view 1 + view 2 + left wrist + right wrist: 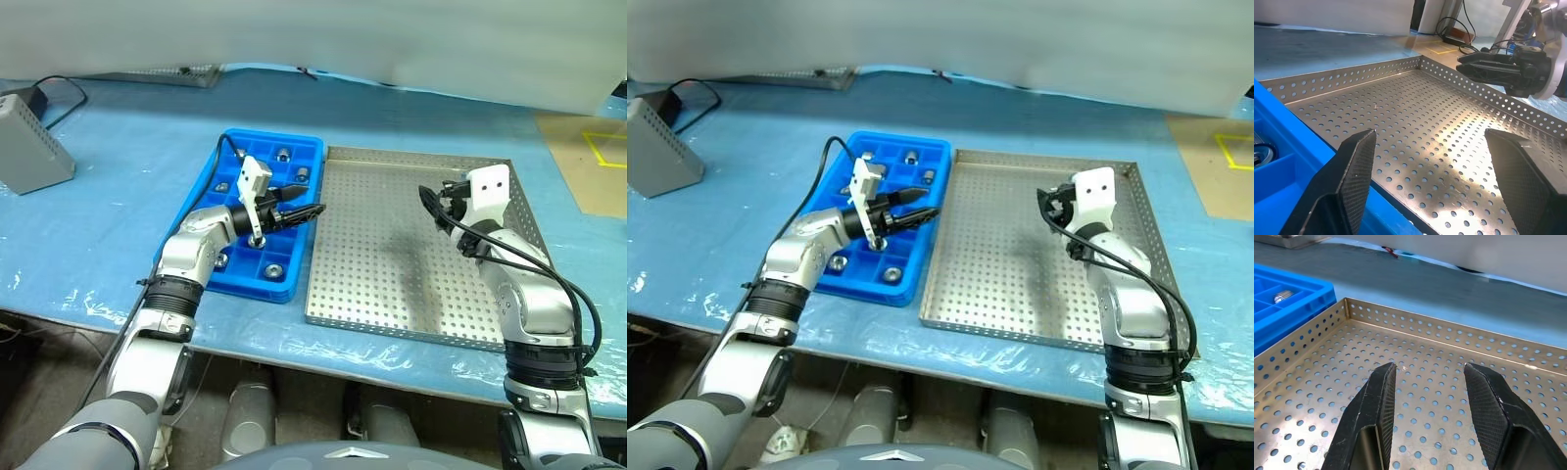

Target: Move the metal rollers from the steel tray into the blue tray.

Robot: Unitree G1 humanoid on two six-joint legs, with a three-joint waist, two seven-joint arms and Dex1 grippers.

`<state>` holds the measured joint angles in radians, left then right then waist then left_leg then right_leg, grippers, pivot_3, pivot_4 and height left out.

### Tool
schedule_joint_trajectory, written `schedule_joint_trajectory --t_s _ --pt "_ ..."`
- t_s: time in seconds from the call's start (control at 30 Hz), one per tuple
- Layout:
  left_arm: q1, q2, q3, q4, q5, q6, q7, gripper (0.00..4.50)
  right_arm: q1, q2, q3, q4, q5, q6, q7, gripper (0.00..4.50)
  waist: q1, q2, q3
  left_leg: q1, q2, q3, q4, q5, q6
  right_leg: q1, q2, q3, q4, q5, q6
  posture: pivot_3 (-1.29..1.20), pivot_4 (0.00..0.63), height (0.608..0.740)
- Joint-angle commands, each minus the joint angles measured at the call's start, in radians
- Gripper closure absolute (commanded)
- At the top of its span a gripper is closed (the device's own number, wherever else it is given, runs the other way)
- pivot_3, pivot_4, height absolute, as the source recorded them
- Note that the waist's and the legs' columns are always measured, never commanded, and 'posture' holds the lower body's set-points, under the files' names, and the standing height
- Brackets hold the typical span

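left jaws (312, 210): spread, empty, over the blue tray's (294, 284) edge | right jaws (1428, 382): spread, empty, above the steel tray (392, 328) | metal rollers (281, 154): in the blue tray's compartments | trays: side by side on blue surface (118, 235)

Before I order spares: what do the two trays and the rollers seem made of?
Steel tray: apparently bare sheet metal, silvery, perforated, reflecting light. Blue tray: likely moulded plastic, bright, slightly glossy, with square compartments. Metal rollers: shiny silver, probably steel; too small to be sure.
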<state>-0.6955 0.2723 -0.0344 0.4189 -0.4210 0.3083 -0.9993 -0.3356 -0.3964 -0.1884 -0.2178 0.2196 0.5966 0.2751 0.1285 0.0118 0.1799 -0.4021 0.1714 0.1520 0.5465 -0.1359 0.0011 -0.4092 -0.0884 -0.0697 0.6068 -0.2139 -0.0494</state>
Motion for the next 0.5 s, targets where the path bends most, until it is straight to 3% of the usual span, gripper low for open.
schedule_joint_trajectory --t_s 0.03,0.5 --pt "0.003 0.012 0.017 -0.035 -0.002 -0.008 -0.009 0.76 0.005 0.002 -0.021 -0.074 0.022 -0.003 -0.004 2.27 0.000 0.000 0.000 0.000 0.000 0.000 0.000 0.000 0.000 0.000 0.000 0.000 0.000 0.000 0.000 0.09 0.150 0.740" --pt "0.025 0.013 0.059 -0.059 -0.004 -0.013 0.034 0.76 0.014 -0.014 -0.030 -0.071 0.024 0.003 -0.007 2.27 0.000 0.000 0.000 0.000 0.000 0.000 0.000 0.000 0.001 0.000 -0.001 -0.001 0.000 0.000 0.000 0.12 0.150 0.740"
